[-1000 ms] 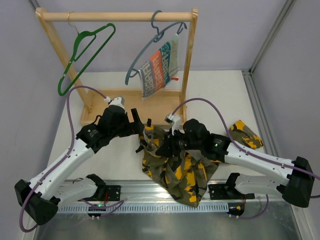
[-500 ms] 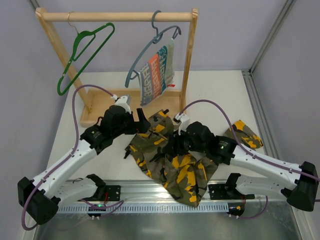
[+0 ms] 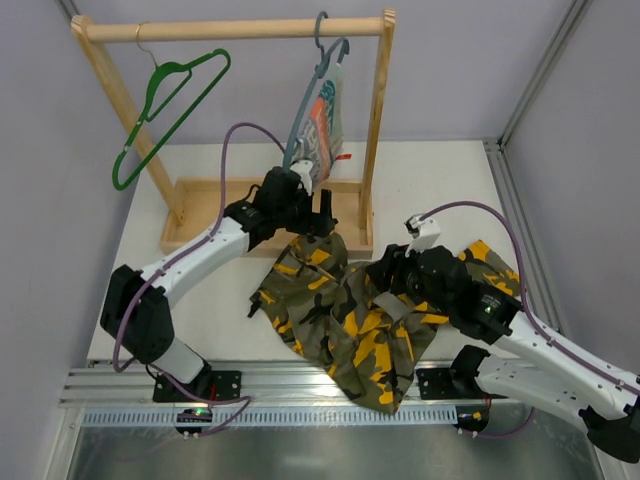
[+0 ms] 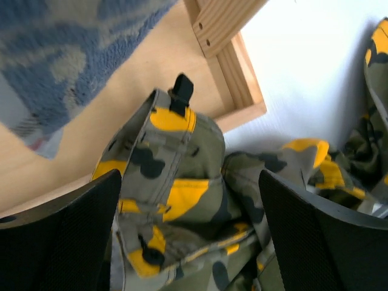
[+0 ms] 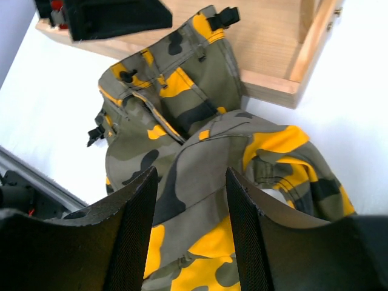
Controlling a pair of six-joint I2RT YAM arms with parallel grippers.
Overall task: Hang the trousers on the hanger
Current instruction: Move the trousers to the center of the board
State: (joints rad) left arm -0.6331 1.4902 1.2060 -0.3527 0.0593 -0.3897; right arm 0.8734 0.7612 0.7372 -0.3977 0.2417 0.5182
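Camouflage-print olive, black and yellow fabric trousers [image 3: 340,320] heaped on white desk [image 3: 440,180], waistband touching wooden rack base [image 3: 210,200] | left fingers [image 4: 60,242], right fingers [image 5: 121,242] spread, empty | you risk snagging striped cloth [image 3: 318,120] when reaching for thin green hanger [image 3: 165,110].

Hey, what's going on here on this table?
Two robot arms are working on camouflage trousers, which lie crumpled on the table with the waistband on the rack's wooden base. The left pincer and right pincer are both open above them, holding nothing. The green hanger hangs empty on the rail.
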